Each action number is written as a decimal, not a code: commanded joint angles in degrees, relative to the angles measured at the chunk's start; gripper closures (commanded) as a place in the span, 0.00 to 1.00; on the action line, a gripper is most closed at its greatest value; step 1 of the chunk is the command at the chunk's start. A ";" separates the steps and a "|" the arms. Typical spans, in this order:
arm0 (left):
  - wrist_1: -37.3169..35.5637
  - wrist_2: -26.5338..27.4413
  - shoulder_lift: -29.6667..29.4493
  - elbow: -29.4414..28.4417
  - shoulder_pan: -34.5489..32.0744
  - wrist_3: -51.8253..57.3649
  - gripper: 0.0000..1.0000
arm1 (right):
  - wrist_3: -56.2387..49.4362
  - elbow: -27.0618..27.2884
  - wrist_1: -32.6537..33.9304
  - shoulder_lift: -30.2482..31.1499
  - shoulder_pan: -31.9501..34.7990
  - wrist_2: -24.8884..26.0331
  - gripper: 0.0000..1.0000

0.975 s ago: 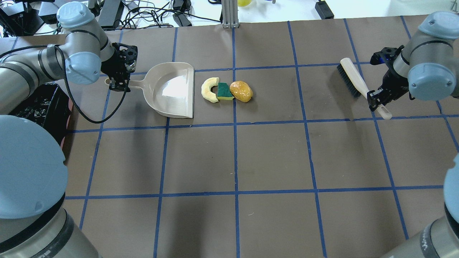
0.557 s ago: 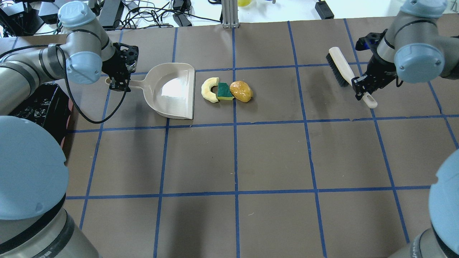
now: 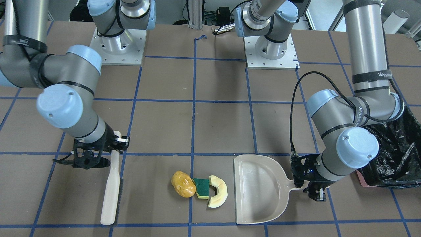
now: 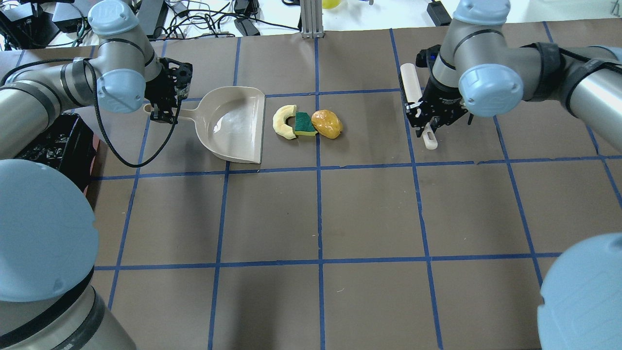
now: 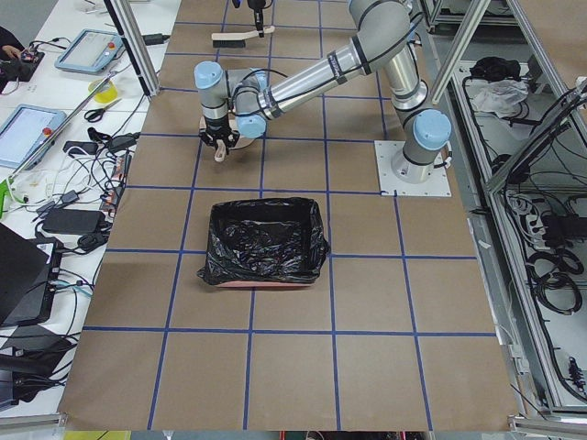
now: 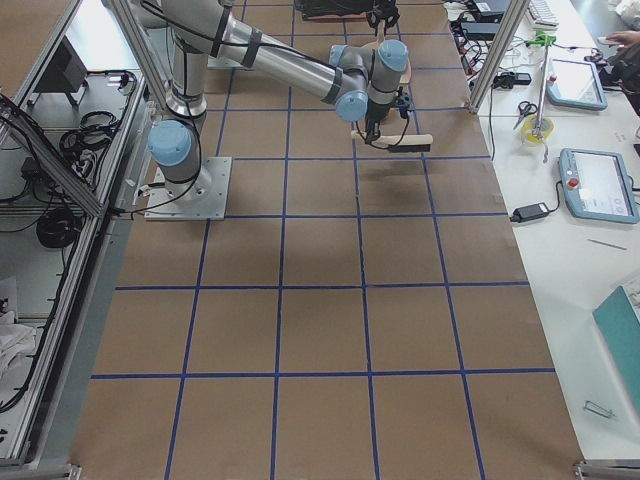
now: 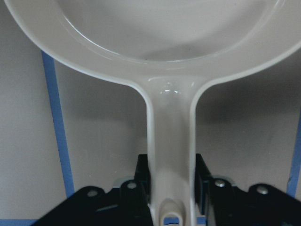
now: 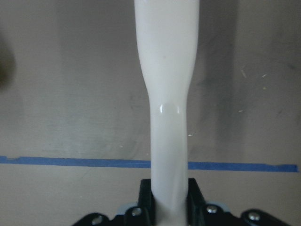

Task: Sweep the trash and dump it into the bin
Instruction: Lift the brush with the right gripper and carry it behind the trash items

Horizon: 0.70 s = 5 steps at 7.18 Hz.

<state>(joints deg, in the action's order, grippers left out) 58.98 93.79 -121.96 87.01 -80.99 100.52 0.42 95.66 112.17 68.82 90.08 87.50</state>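
Note:
Three trash pieces lie in a row: a cream crescent slice (image 4: 283,121), a green-and-yellow sponge (image 4: 304,125) and a glossy yellow-orange lump (image 4: 327,124). The beige dustpan (image 4: 238,124) lies just left of them, mouth toward the crescent. My left gripper (image 4: 163,114) is shut on the dustpan's handle (image 7: 171,141). My right gripper (image 4: 427,121) is shut on the handle (image 8: 167,94) of a cream brush (image 3: 111,191) with dark bristles, about a tile right of the lump. The black-bag-lined bin (image 3: 394,154) stands beyond the left arm well in from the table's left edge.
The brown table mat (image 4: 369,209) has a blue tape grid. Cables and boxes (image 4: 204,19) and a metal post (image 4: 311,19) lie past the far edge. The two arm bases (image 3: 271,49) are bolted at the robot's side.
My right arm has carried the brush leftward toward the trash and turned it nearly parallel to the grid line. The left gripper and dustpan have barely shifted.

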 commanded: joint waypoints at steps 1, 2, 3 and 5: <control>-0.09 0.69 -0.12 -0.08 -0.39 -0.06 1.00 | 11.23 -0.03 -0.02 -0.26 5.78 -0.14 1.00; -0.09 0.69 -0.12 -0.08 -0.48 -0.06 1.00 | 15.44 0.05 -0.02 -0.44 7.72 -0.05 1.00; -0.09 0.60 -0.20 -0.08 -0.48 -0.06 1.00 | 18.10 0.06 0.24 -1.31 9.39 -0.05 1.00; 0.00 0.69 -0.20 -0.08 -0.48 -0.06 1.00 | 23.90 -0.12 2.44 -2.90 12.99 0.04 1.00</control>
<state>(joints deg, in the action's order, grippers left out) 58.94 94.46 -122.12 86.93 -81.47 100.46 20.58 95.60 113.46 66.63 100.80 87.50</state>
